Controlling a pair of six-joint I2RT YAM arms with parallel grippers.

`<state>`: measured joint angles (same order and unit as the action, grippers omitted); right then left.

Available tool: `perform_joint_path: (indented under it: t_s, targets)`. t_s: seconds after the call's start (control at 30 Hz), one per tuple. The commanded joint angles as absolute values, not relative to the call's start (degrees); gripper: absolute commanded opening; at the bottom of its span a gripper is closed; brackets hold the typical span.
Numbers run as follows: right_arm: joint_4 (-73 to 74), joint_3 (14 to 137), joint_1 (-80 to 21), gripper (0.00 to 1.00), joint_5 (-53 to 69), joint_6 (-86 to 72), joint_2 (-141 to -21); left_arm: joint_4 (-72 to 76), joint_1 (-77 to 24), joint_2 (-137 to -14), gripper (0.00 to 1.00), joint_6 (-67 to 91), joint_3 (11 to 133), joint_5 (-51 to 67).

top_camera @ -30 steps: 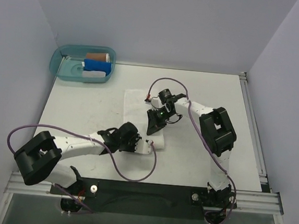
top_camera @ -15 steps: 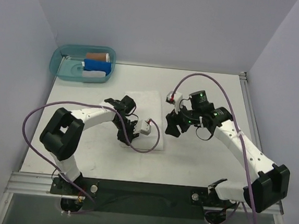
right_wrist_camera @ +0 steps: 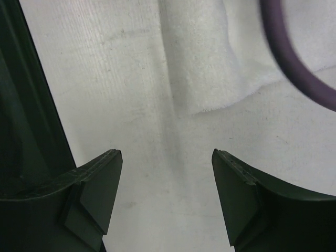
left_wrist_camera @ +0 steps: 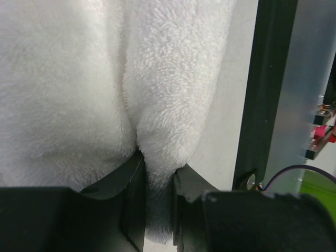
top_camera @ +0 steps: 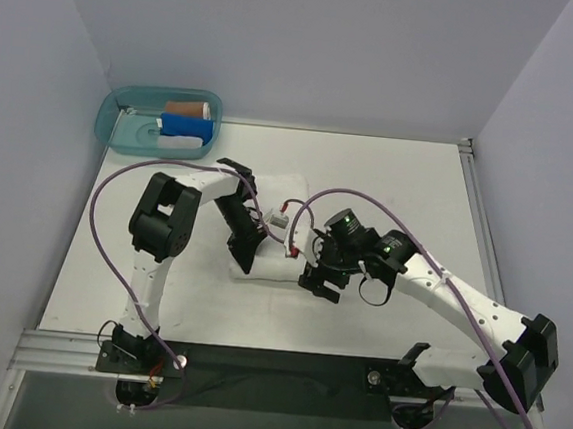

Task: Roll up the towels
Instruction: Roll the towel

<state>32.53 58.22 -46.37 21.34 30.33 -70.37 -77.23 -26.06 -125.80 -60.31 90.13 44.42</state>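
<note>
Left pincer [left_wrist_camera: 155, 167] clenched on thin fold of white towel [left_wrist_camera: 63, 79]; towel lies mid-desk [top_camera: 419, 186]. Right pincer [right_wrist_camera: 167, 163] released, empty, over bare desk just beside towel corner. Risks: shallow pinch slips free; unheld right side rolls skewed; purple cable [right_wrist_camera: 274, 26] crossing towel snags.

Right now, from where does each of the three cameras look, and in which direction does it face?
Top external: fixed above and behind the bases, facing down on the table; both arms show, left gripper and right gripper at the white towel.
Left wrist: on the left arm, facing along its fingers, which pinch a towel fold.
Right wrist: on the right arm, facing down between open fingers at a towel corner.
Shared: all three views show that towel.
</note>
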Motion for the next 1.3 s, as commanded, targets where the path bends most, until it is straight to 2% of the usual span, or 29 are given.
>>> perform_joint_path:
  t_s: [0.0,0.13,0.17,0.2,0.43,0.53,0.63,0.67,0.73,0.77,0.83,0.87,0.93,0.97,1.07,1.2,1.27]
  targets:
    - [27.96,56.86,-50.53,0.71,13.02,32.52,-71.98,-81.38,-25.40,-132.88,0.17,-64.95,92.28,41.92]
    - [20.07,58.53,-53.52,0.75,9.67,32.96,-78.99,-83.05,-25.22,-135.00,0.17,-65.74,94.74,41.40]
    - [18.65,58.80,-53.79,0.90,8.80,33.57,-80.23,-83.14,-25.14,-135.35,0.17,-65.92,94.92,41.22]
    - [17.41,59.06,-54.40,1.00,8.09,35.14,-81.55,-83.06,-25.05,-135.96,0.17,-65.83,95.01,41.13]
    - [9.32,57.58,-56.07,0.98,6.85,42.70,-87.71,-82.18,-23.47,-136.49,0.20,-65.74,94.13,41.13]
    - [4.67,53.90,-56.07,0.92,6.95,45.25,-89.38,-82.09,-22.85,-136.93,0.20,-65.74,94.22,41.22]
    - [0.53,51.69,-55.46,0.81,7.03,46.67,-92.28,-81.83,-22.68,-137.02,0.21,-65.57,94.39,41.57]
    - [0.53,51.51,-55.02,0.71,7.47,46.41,-93.07,-81.91,-22.59,-136.85,0.21,-65.57,94.48,41.66]
    - [0.53,51.42,-53.97,0.61,9.30,45.44,-94.83,-81.91,-22.41,-136.67,0.21,-65.74,94.40,41.92]
    - [0.53,51.59,-52.49,0.52,9.84,44.22,-95.36,-82.00,-22.24,-136.32,0.21,-65.83,94.31,42.01]
    - [1.66,52.29,-50.63,0.43,11.68,42.90,-96.33,-81.83,-22.06,-135.79,0.22,-66.00,93.34,42.36]
    - [2.98,52.82,-48.88,0.31,14.21,40.98,-96.42,-81.91,-21.89,-135.18,0.23,-66.09,92.90,42.54]
    - [7.45,54.75,-47.38,0.16,17.91,38.86,-95.63,-81.74,-21.36,-134.21,0.23,-66.01,90.97,43.94]
    - [9.12,55.19,-46.42,0.02,21.76,37.98,-95.19,-81.48,-21.10,-133.16,0.24,-65.74,90.10,44.55]
    - [18.43,58.79,-45.53,0.00,27.40,36.21,-94.74,-79.90,-20.22,-130.62,0.27,-62.68,86.67,46.93]
    - [32.39,64.15,-43.86,0.00,36.62,36.56,-99.38,-77.09,-18.73,-128.76,0.40,-58.28,82.80,50.36]
    - [36.54,67.14,-43.16,0.00,39.10,38.05,-101.76,-75.07,-16.71,-127.54,0.43,-55.12,80.78,52.03]
